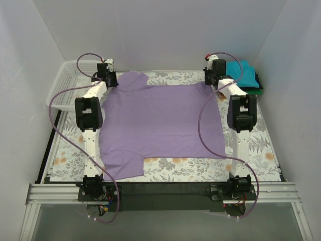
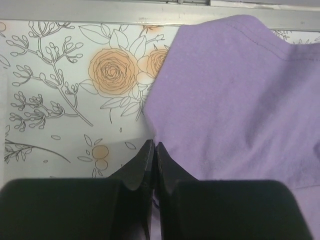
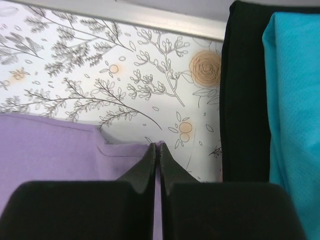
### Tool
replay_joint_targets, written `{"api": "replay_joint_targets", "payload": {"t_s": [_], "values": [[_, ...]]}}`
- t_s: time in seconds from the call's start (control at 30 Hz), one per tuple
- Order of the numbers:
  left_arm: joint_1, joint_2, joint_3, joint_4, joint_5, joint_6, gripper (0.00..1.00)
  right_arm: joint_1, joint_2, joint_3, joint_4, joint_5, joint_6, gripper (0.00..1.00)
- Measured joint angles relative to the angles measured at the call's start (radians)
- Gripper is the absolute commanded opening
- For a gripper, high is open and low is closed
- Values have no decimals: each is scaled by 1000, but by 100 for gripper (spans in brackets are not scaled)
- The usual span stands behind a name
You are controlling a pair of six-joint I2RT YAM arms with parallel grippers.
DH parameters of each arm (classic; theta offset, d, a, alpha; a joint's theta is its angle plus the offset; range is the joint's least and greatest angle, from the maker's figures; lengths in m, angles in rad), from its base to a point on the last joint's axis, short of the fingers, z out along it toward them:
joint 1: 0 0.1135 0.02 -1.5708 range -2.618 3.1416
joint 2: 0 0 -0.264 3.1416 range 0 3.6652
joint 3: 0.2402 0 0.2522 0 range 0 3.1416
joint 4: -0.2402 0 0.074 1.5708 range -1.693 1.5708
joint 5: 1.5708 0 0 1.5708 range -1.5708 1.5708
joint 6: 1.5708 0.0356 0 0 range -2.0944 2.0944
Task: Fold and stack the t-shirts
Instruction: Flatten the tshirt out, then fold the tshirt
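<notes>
Matt, soft lavender cloth shirt [image 1: 160, 120] on smooth floral-printed tablecloth [image 1: 261, 145], beside glossy white plastic mesh basket [image 1: 65, 85].

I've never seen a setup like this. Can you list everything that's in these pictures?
purple t-shirt: one, lavender, spread flat mid-table
teal t-shirt: one, teal, folded, far right corner, top of pile
dark t-shirt: one, black, folded, under the teal one
basket: one, white mesh, far left corner
table cloth: one, pale floral, covering the table
left gripper: one, black, pinched on the purple t-shirt's far left edge
right gripper: one, black, pinched on its far right corner
</notes>
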State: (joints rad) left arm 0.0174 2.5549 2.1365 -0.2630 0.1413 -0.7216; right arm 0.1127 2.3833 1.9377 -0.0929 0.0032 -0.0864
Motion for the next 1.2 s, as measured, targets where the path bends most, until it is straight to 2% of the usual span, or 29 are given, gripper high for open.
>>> {"api": "replay_joint_targets", "payload": {"t_s": [0.1,0.37,0.47,0.5,0.6,0.73,0.8,1.2], "values": [[0,-47,-80,47,1,9,0,-1,-39,-29,7,-13,-1,1],[0,-153,-175,111,9,50,0,-14,-121,-89,43,-41,-18,1],[0,-160,-182,115,21,63,7,-21,-121,-95,44,-48,-23,1],[0,-159,-182,109,25,65,13,-21,-121,-97,43,-52,-23,1],[0,-147,-160,79,28,71,17,-22,-121,-101,43,-56,-23,1],[1,-118,-102,38,27,75,38,-23,-120,-100,43,-59,-23,1],[1,-101,-78,27,27,79,43,-23,-119,-100,43,-60,-23,1],[1,36,76,-4,29,71,51,-23,-115,-100,43,-71,-22,1]]}}
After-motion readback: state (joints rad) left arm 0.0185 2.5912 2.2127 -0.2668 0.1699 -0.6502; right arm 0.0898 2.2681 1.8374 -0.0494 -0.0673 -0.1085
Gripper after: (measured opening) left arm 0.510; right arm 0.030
